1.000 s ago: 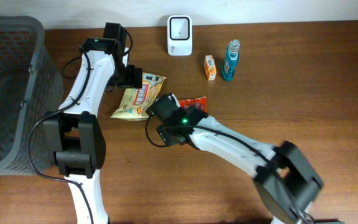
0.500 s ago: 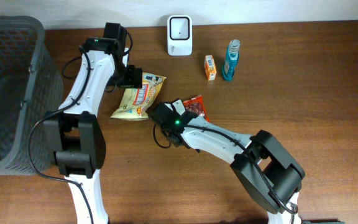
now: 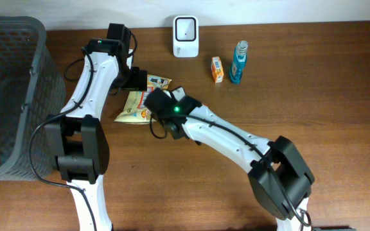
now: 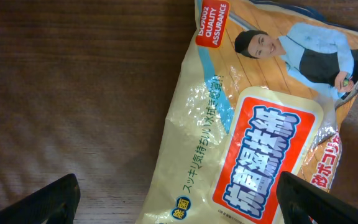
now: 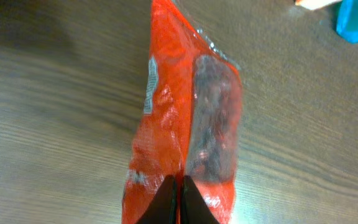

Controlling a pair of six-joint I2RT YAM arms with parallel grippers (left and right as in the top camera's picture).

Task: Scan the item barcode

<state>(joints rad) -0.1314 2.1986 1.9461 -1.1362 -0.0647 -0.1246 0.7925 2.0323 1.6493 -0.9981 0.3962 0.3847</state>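
Observation:
A red snack packet (image 5: pixel 182 124) with a clear window is pinched along a fold by my right gripper (image 5: pixel 179 190), whose jaws are shut tight on its lower edge; it hangs above the wood table. In the overhead view that packet is hidden under the right wrist (image 3: pixel 171 110). The white scanner (image 3: pixel 185 36) stands at the table's far edge. My left gripper (image 4: pixel 179 205) is open, its fingers (image 4: pixel 55 200) straddling a yellow bag of cleaning wipes, which also shows from above as the yellow bag (image 3: pixel 137 106).
A small orange box (image 3: pixel 218 69) and a blue bottle (image 3: pixel 239 62) stand right of the scanner. A grey mesh basket (image 3: pixel 11 96) fills the left side. The left arm (image 3: pixel 92 77) reaches over the table's back left.
My right gripper closed on the red packet and swung left and toward the yellow bag, taking the packet out of overhead sight. The left arm stayed put.

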